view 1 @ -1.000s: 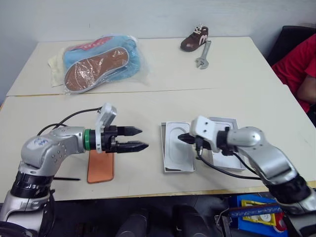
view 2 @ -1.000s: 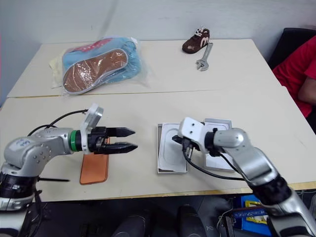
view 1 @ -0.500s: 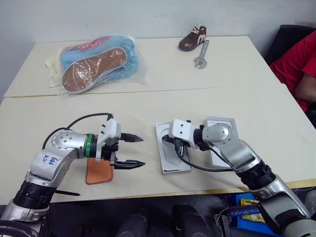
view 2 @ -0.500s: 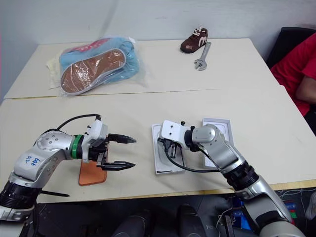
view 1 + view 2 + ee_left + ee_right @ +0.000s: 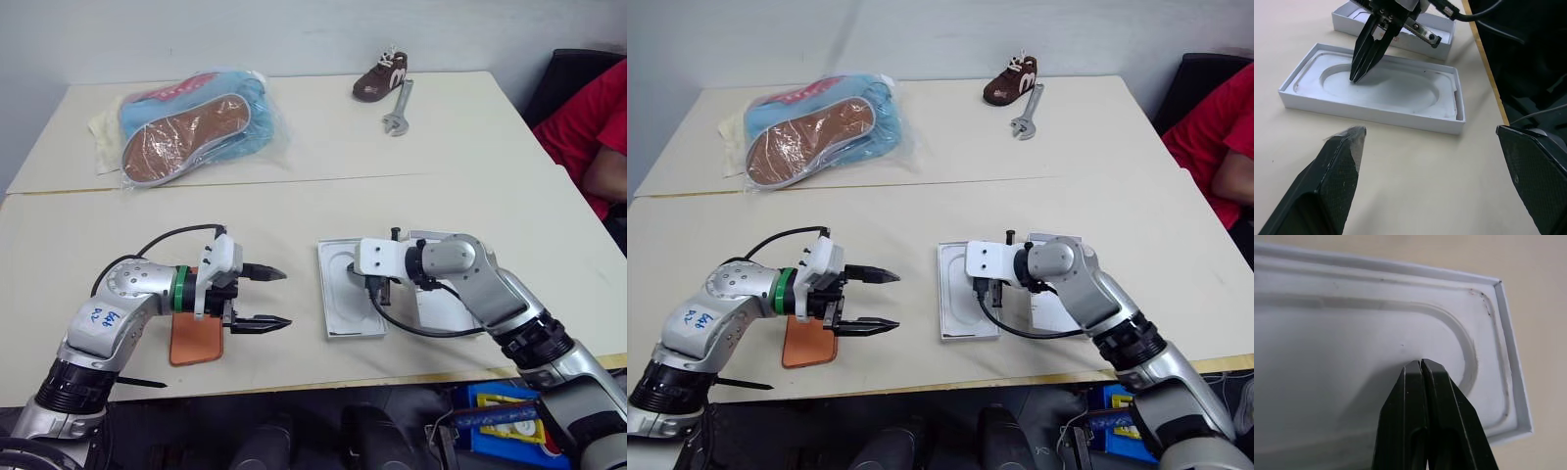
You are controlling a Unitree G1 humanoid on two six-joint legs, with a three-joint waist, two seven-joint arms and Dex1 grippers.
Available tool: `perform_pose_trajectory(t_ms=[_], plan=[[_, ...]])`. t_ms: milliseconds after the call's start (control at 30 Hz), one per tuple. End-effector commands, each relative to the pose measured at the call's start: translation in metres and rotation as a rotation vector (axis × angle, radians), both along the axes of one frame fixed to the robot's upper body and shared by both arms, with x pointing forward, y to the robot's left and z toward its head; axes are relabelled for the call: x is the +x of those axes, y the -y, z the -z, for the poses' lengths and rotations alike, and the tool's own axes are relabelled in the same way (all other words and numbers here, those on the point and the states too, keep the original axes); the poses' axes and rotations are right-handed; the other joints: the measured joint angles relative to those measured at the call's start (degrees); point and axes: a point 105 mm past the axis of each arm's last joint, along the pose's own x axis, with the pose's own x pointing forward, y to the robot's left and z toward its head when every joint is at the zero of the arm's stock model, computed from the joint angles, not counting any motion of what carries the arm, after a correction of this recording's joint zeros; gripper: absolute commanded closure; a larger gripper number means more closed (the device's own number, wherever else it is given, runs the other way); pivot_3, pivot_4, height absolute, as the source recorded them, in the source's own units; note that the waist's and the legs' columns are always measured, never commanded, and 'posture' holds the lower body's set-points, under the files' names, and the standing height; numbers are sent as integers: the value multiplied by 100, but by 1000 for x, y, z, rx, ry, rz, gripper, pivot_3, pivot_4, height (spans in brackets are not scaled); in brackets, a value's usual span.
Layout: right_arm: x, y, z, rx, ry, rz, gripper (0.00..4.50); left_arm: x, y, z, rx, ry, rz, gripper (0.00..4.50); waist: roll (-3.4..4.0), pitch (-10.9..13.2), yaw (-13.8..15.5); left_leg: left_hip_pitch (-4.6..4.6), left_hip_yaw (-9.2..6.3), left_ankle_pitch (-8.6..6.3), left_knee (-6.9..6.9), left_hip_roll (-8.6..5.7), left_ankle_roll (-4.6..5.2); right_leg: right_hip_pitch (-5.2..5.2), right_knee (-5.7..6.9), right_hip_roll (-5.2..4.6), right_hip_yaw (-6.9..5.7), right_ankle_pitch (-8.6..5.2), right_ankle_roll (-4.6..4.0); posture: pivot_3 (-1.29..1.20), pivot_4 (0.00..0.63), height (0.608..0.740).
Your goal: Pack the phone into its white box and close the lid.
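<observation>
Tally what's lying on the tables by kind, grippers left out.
Phone: 1
White box trays: 2, one with a moulded insert, one beside it
Bagged blue slippers: 1
Small brown shoe: 1
Wrench: 1
Total: 6

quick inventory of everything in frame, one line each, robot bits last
phone: 1, orange, flat on near table under left end effector
tray with oval-recess insert: 1, white, near table centre
second box tray: 1, white, just right of it, mostly behind right arm
bagged slippers: 1 bag, blue with brown sole, far table left
small shoe: 1, brown, far table
wrench: 1, grey, beside shoe
person: 1, red sleeve, right edge
left end effector: open
right end effector: shut, tips in oval recess
</observation>
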Motion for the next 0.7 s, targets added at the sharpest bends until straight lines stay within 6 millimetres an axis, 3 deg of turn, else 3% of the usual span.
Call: perform_pose_trajectory(t_ms=[33,167,333,400,500,600,700], plan=[[-6,-23,-32,115,30,-60,4455,-3,-21,-6,-10,-38,-84,0,2,1,-62,0,0,0,-3,1,0,-1,0,1,0,0,0,0,150,740],[-14,-49,-50,224,9,-143,4455,-13,-66,-14,-71,-248,-253,0,2,3,-130,0,-1,0,-10,2,0,-4,1,1,-3,0,0,0,150,740],[-31,-77,-32,179,-21,-317,4455,-35,-134,-8,-51,-529,-537,0,11,8,-178,5,-6,-1,-28,4,-1,-2,7,3,-9,-1,-3,0,150,740],[-34,-83,-25,159,-27,-351,4455,-43,-145,-4,-19,-585,-596,0,18,12,-200,7,-6,-1,-32,2,0,1,6,2,-10,-1,-3,0,150,740],[-41,-101,-9,100,-39,-425,4455,-58,-162,20,57,-811,-751,0,20,13,-230,7,-12,0,-30,-4,2,5,6,-2,-10,0,-5,0,150,740],[-42,-113,5,46,-51,-445,4455,-55,-156,33,42,-920,-836,0,21,14,-225,10,-13,0,-30,-6,2,2,16,-1,-9,0,-5,0,150,740],[-37,-118,16,0,-46,-433,4455,-51,-144,49,63,-978,-878,0,81,-3,-185,19,-22,0,-23,-11,2,5,19,-6,-11,0,-6,0,150,740]])
